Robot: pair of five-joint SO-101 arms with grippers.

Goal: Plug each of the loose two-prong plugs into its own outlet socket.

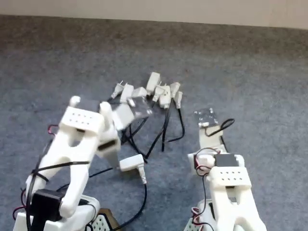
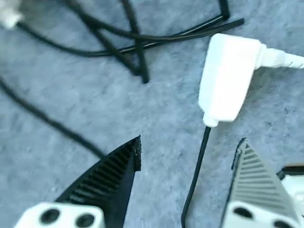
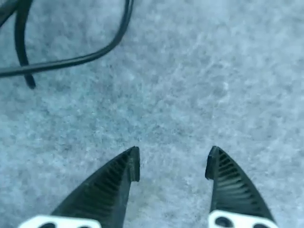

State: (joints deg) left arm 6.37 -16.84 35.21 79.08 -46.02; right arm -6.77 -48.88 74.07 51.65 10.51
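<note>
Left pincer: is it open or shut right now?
Open: the left pincer's fingertips stand apart above the carpet, a black cord running loose between them.

No legible text or markings.

plug pile (image 1: 153, 92) blurry, indiv. shapes unclear

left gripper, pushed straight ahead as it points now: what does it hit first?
Likely the black cord between the open fingers of the left gripper, then the white plug it leads to; depth is unclear.
</note>
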